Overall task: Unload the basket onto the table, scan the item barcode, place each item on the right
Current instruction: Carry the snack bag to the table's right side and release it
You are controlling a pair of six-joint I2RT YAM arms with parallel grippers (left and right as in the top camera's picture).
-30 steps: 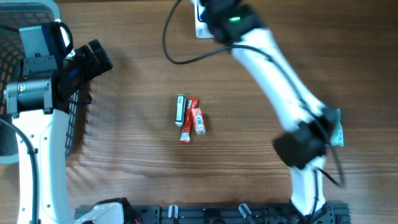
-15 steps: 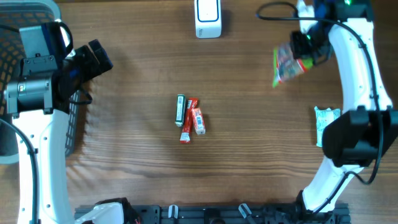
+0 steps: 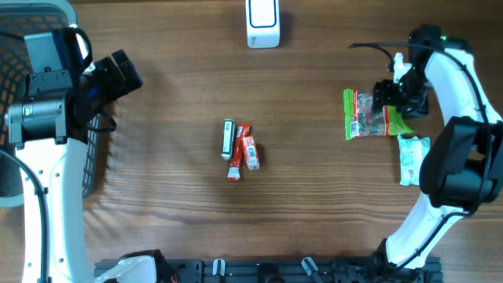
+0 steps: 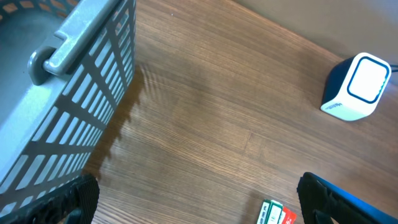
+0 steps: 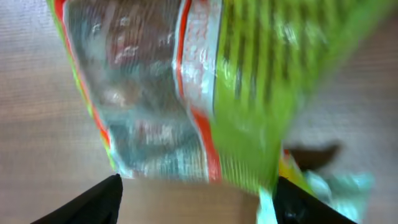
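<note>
Over at the right side of the overhead view, the snack bag (image 3: 368,115) lies flat on the wooden worktop (image 3: 173,196). It is a green bag with a clear window and red trim, its long side running left to right. The right pincer (image 3: 391,102) sits at the bag's right end, and it has let go. In its own wrist view the two dark fingers (image 5: 93,202) stand wide apart at the bottom corners. The bag spreads blurred across nearly the whole frame beyond them, clear panel to the left and green stripes to the right. I can't make out any print on it through the blur.

Just below the bag's right end lies a white and green packet (image 3: 412,157), partly under the right arm. The scanner (image 3: 262,22), a white box with a blue face, stands at the top centre of the overhead view, well apart from the bag.

In the middle of the worktop three slim packets (image 3: 250,152) lie side by side, one green and white, two red.

At the far left, the left pincer (image 3: 130,72) hangs beside the grey slatted basket (image 4: 87,31). Its fingers are spread to the lower corners of its wrist view with only wood and the ends of the small packets between them, so it holds nothing.
</note>
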